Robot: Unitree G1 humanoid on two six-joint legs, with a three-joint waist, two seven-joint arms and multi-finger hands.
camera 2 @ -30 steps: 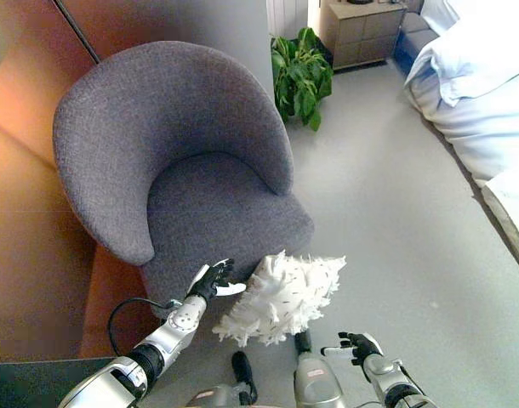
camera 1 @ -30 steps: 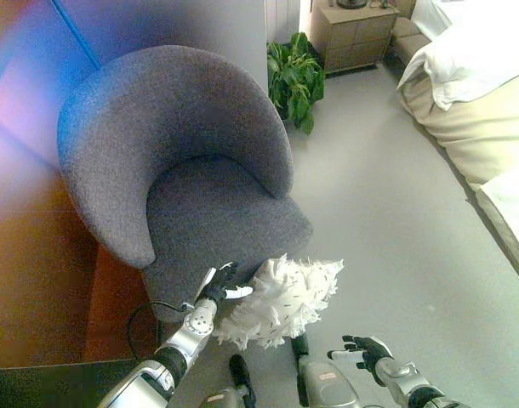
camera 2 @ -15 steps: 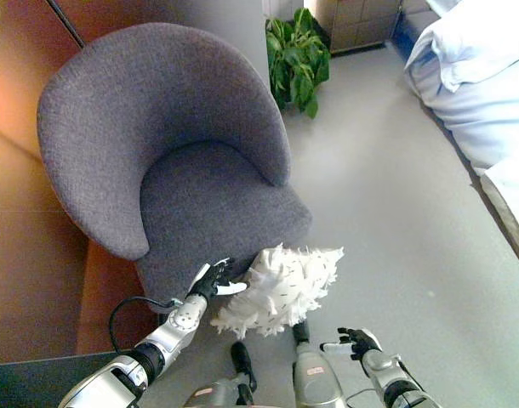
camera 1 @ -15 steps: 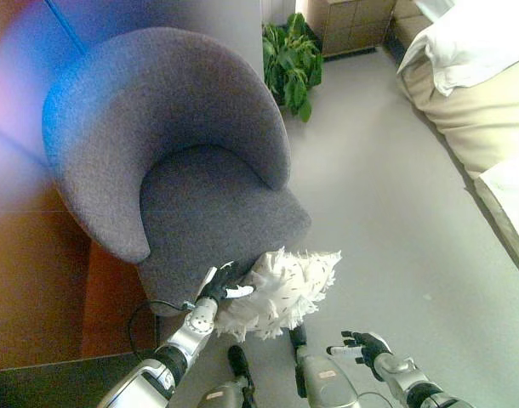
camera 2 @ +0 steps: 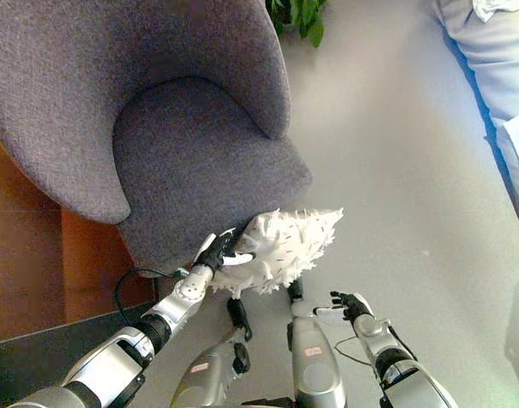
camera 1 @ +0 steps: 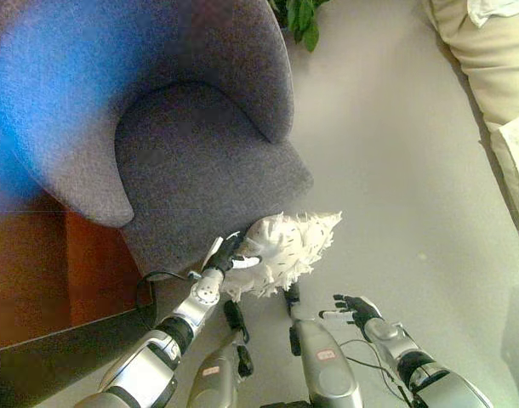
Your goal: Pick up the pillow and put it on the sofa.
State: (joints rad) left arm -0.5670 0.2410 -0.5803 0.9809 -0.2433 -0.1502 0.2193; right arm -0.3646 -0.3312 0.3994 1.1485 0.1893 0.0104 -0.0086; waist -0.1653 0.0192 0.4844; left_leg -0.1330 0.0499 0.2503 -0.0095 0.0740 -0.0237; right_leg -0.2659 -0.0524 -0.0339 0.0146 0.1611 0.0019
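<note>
A white fluffy pillow [camera 1: 285, 248] with small dark flecks hangs just off the front edge of the grey tub armchair [camera 1: 191, 161], at about seat height. My left hand [camera 1: 230, 252] is open against the pillow's left side, fingers spread. Low at the right, my right hand [camera 1: 355, 308] is open with fingers spread and touches nothing, a little below and right of the pillow. The same scene shows in the right eye view: pillow [camera 2: 285, 246], left hand [camera 2: 221, 252], right hand [camera 2: 349, 305].
A green potted plant [camera 1: 300, 19] stands behind the chair at the top. A bed with pale bedding [camera 1: 489, 59] runs along the right edge. Brown wooden flooring [camera 1: 34, 263] lies left of the chair, grey floor [camera 1: 387, 170] between chair and bed.
The whole view has tipped downward, so chair, plant and bed slid up the frame. The pillow stays at my left hand and sits slightly lower against the chair's front edge. Right hand stays open.
</note>
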